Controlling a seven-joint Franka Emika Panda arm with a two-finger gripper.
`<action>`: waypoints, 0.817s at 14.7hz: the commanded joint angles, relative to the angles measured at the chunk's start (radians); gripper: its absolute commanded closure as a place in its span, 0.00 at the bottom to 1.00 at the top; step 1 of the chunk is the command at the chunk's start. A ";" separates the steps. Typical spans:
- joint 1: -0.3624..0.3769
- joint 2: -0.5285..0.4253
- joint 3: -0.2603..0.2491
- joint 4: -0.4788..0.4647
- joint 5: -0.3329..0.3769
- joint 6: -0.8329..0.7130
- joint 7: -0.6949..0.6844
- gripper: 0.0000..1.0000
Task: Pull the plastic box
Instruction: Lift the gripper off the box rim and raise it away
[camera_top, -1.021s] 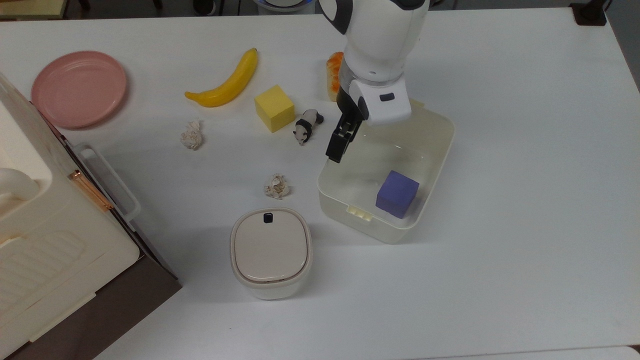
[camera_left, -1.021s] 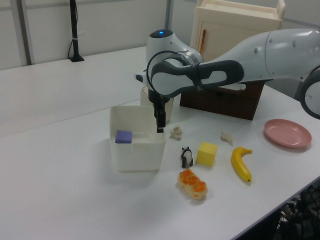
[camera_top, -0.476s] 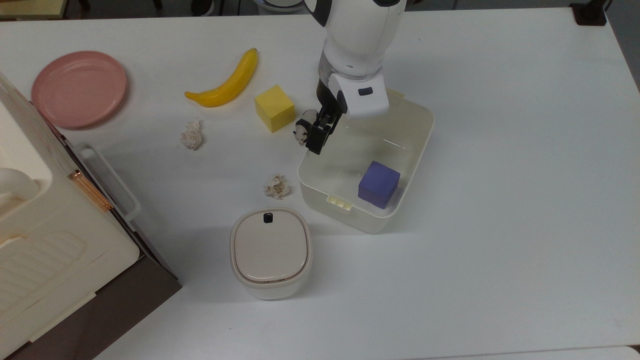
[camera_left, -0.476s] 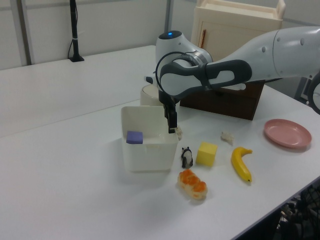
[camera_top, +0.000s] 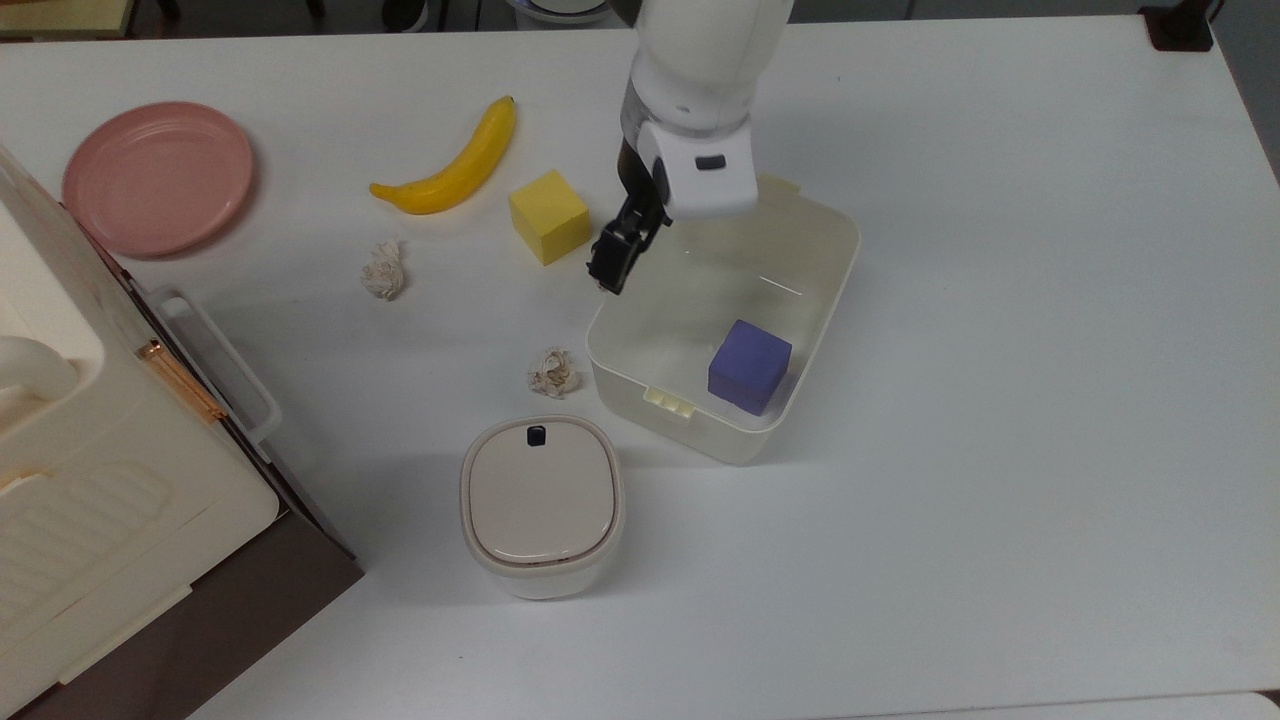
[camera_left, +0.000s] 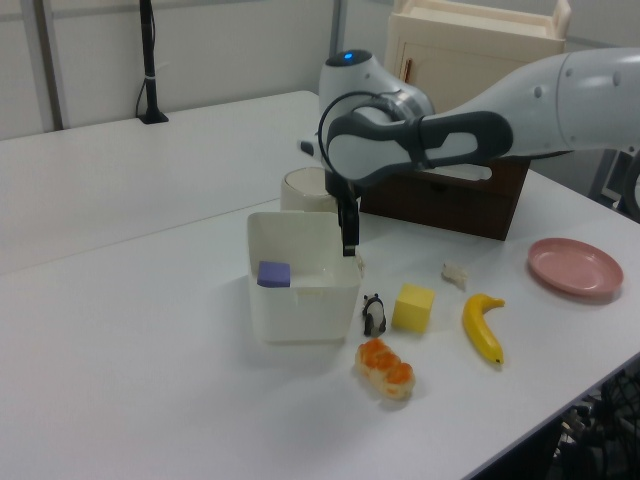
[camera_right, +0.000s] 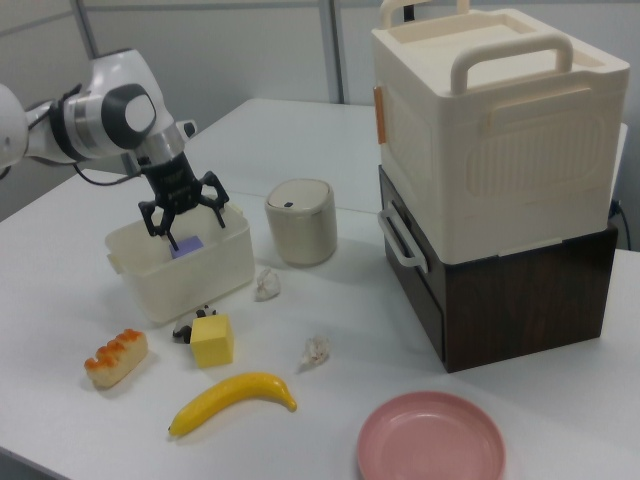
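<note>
Cream-white plastic box (camera_top: 835, 300) sits near the middle of the white worktop (camera_top: 1000, 400) in the top view, turned at a slant to the worktop's edges, with a purple cube (camera_top: 749, 366) inside near the wall that carries a pale-yellow clip tab. We see the tool (camera_top: 610, 268) at the rim on the top view's left side of the box, close to its upper corner; it is spread. A yellow cube (camera_top: 547, 215) lies just beside the tool, and a banana (camera_top: 455, 170) lies nearer the worktop's far edge. A beige lidded bin (camera_top: 541, 503) stands near the box, toward the near edge, with a crumpled paper wad (camera_top: 553, 372) between them.

In the left view, the plastic box (camera_left: 300, 310) stands upright and the tool (camera_left: 350, 240) hangs at its rim on the left view's right side. The purple cube (camera_left: 274, 274) shows inside it. A toy panda (camera_left: 374, 315) stands just beside the box, and a piece of toy bread (camera_left: 385, 368) lies near the worktop's near edge.

In the right view, the plastic box (camera_right: 190, 275) is toward the worktop's left edge, with the tool (camera_right: 175, 238) reaching down at its rim. The lidded bin (camera_right: 301, 235) stands near it, and a big cream case (camera_right: 495, 130) stands well apart.
</note>
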 joint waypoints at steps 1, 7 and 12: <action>-0.011 -0.091 -0.004 -0.004 0.005 -0.055 0.211 0.00; -0.079 -0.225 -0.043 0.074 0.125 -0.290 0.418 0.00; -0.091 -0.263 -0.120 0.115 0.172 -0.351 0.564 0.00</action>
